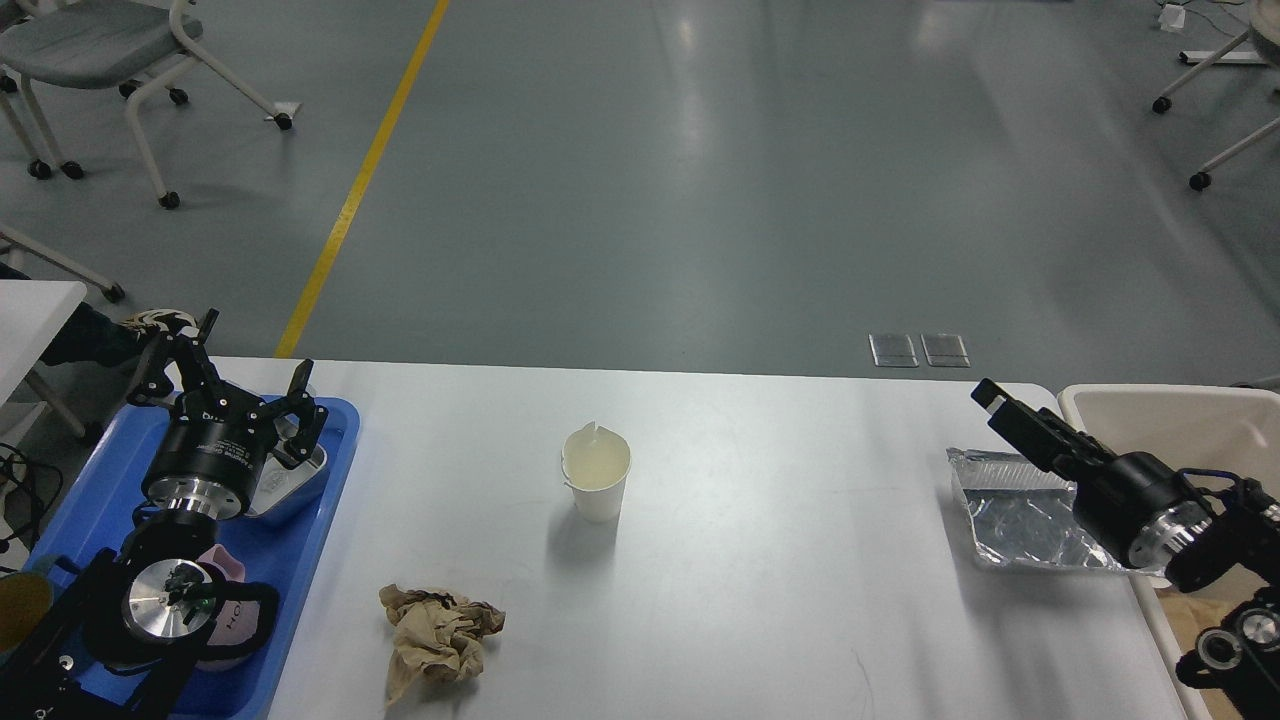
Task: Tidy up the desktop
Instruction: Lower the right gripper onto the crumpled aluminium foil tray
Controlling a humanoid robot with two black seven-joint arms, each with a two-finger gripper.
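Note:
The white desktop (pixel 780 560) carries a white paper cup (pixel 597 482) at its middle. A crumpled brown paper ball (pixel 437 636) lies near the front left, and a creased foil tray (pixel 1015 510) lies at the right. My left gripper (pixel 240 385) is open, hovering over the blue tray (pixel 330 520) just above a metal container (pixel 295 478). My right gripper (pixel 990 398) points toward the far left above the foil's far edge. It is seen side-on, so its fingers cannot be told apart. Neither gripper visibly holds anything.
A beige bin (pixel 1170 415) stands off the desktop's right end, behind my right arm. The blue tray also holds a pink cup (pixel 228 622), partly hidden by my left arm. Chairs stand on the grey floor beyond the desktop.

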